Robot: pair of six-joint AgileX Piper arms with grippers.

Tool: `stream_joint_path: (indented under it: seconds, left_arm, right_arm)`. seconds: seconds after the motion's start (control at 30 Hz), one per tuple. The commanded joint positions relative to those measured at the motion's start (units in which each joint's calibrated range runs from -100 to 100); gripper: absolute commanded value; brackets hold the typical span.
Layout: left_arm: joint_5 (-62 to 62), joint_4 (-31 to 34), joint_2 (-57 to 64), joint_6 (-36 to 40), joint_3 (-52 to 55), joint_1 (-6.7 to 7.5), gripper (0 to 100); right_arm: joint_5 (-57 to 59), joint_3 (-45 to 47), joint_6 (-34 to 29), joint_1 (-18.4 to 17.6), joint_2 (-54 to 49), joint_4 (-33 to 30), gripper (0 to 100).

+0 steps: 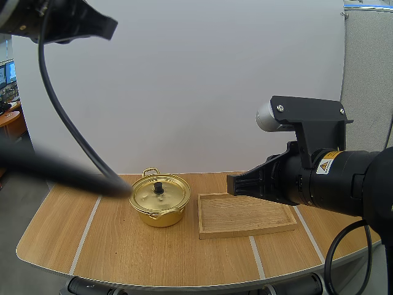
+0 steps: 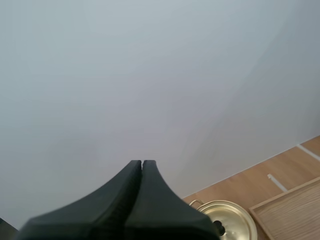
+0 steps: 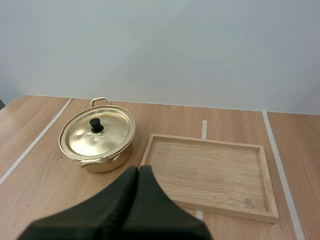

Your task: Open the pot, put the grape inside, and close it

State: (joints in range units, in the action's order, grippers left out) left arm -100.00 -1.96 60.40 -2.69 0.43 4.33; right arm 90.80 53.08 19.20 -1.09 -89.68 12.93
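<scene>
A golden pot (image 1: 158, 200) stands on the table left of centre, its lid (image 3: 97, 132) on, with a black knob (image 1: 158, 187) in the middle. My left gripper (image 2: 142, 163) is shut on nothing, its fingers together as one wedge; it hangs high above the table's left side (image 1: 112, 27), far over the pot (image 2: 225, 220). My right gripper (image 3: 138, 169) is also shut on nothing. It hovers above the table's right part (image 1: 232, 184), near the pot (image 3: 97, 137) and the tray's near left corner.
A shallow wooden tray (image 1: 245, 215) lies just right of the pot, its bare floor (image 3: 210, 172) showing. White tape lines (image 1: 86, 230) cross the wooden tabletop. A white wall backs the table.
</scene>
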Motion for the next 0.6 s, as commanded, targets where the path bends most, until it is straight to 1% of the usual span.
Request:
stream_joint_path:
  seconds: [0.0,0.13,0.2,0.33,0.4,0.47,0.57]
  left_arm:
    - [0.0,-2.3,2.3,5.6,-0.3,0.19,1]
    - [0.0,-1.1,5.6,12.3,0.5,0.19,1]
    - [0.0,-0.4,7.9,14.3,2.7,0.19,1]
    - [0.0,-0.3,14.0,14.3,9.8,0.19,1]
    - [0.6,-0.2,17.8,14.3,15.0,0.19,1]
    - [7.5,0.1,21.3,14.3,20.3,0.19,1]
    - [17.8,0.8,25.9,14.5,26.5,0.19,1]
  right_arm:
    - [-0.5,0.3,-0.2,-0.1,-0.4,1.1,0]
    - [-0.5,0.3,-0.2,-0.1,-0.4,1.6,0]
    - [-0.5,0.3,-0.2,-0.1,-0.4,2.0,0]
    - [-0.5,0.3,-0.2,-0.1,-0.4,2.1,0]
    - [-0.5,0.3,-0.2,-0.1,-0.4,2.6,0]
    - [-0.5,0.3,-0.2,-0.1,-0.4,2.6,0]
    - [-3.4,0.3,-0.2,-0.1,-0.4,2.7,0]
